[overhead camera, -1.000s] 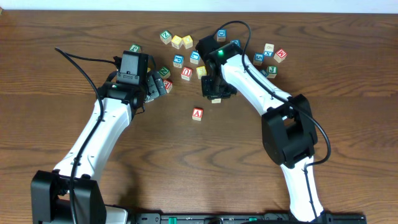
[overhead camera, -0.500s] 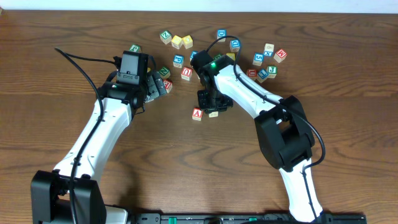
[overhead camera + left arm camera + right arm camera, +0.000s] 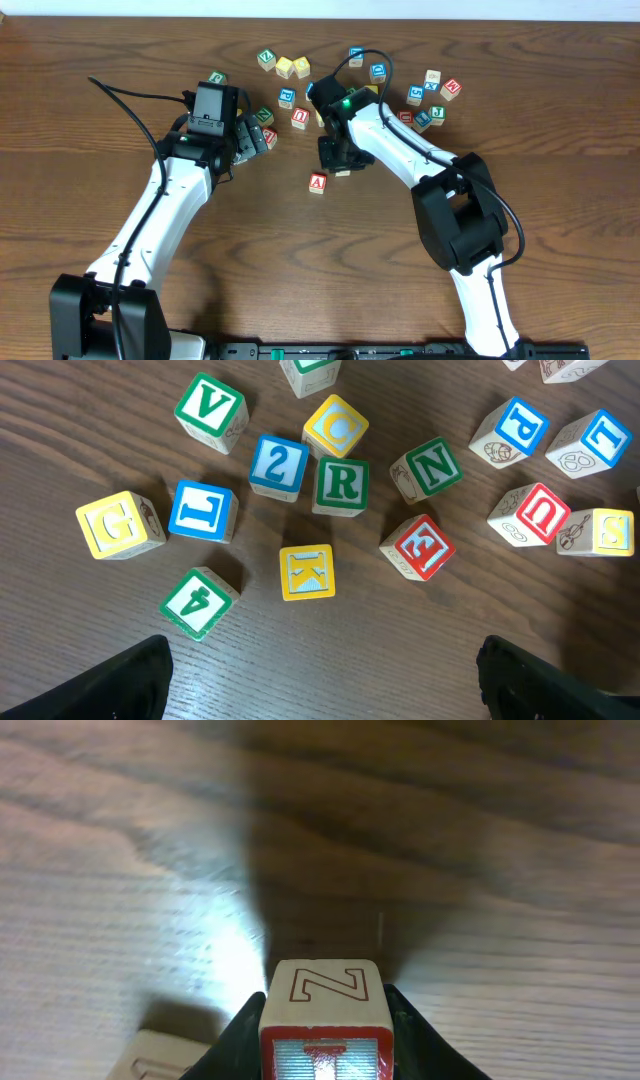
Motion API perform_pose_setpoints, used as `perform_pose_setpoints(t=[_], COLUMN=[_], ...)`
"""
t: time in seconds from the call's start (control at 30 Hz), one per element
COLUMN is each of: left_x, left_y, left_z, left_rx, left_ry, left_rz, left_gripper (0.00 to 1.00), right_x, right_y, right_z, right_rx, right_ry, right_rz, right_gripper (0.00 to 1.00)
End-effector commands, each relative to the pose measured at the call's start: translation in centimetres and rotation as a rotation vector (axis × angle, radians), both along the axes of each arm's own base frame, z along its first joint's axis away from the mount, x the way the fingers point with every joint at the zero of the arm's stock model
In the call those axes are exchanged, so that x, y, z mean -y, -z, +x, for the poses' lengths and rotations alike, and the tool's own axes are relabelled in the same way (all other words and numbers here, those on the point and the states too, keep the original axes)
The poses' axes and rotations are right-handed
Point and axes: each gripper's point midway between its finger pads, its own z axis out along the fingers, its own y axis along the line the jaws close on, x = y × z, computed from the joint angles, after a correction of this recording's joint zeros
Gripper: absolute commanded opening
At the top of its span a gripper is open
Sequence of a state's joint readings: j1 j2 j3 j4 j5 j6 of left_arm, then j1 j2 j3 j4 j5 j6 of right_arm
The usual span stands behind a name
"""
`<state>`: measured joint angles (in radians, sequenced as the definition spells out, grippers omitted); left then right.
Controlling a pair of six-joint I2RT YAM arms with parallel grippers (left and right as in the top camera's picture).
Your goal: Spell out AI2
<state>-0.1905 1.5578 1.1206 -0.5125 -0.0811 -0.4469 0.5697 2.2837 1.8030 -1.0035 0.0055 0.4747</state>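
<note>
The right gripper [image 3: 325,1045] had its jaws pinched on a red-edged pale wooden cube [image 3: 322,1020], with a dark finger [image 3: 240,1032] pressed against each side. The cube's upper face carried an outlined red Z. The face toward the wrist camera was red-framed, its letter cut off by the picture's lower edge. The cube hung low over the brown wood-grain worktop [image 3: 560,200]; whether it touched the surface could not be told. From overhead, it sat just up and right of a red-bordered wooden block lettered A [image 3: 317,183], which lay flat near the middle of the worktop. The two did not touch.

The left gripper [image 3: 320,695] had its jaws spread wide with nothing between them, its black fingertips [image 3: 130,680] showing only at the lower corners of its wrist view. Under it, a blue-bordered wooden block marked 2 [image 3: 277,465] lay on the worktop. This block touched a green-bordered R block [image 3: 342,485] on its right, with a yellow C block [image 3: 335,425] just above the pair. A blue L block [image 3: 203,511] and a yellow G block [image 3: 115,525] lay to the left of the 2. A yellow K block [image 3: 306,572] and a green 4 block [image 3: 197,603] lay nearer the jaws. A green V block [image 3: 210,405] stood apart at the upper left.
</note>
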Motion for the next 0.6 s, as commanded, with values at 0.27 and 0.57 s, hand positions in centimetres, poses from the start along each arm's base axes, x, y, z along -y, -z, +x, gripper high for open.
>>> perform_pose_setpoints(t=[0.27,0.57], left_x=[-0.3,-0.3], left_y=[-0.5,-0.5], left_z=[0.3,0.3], left_rx=[0.012,0.012], left_ry=[-0.005,-0.005], left_rz=[0.009,0.009], left_gripper=[0.96,0.96], right_x=[1.8,1.8], right_y=[-0.4,-0.4], right_z=[1.8,1.9], right_rx=[0.089,0.091], right_ry=[0.120,0.122], right_rz=[-0.068,-0.067], right_gripper=[0.27,0.41])
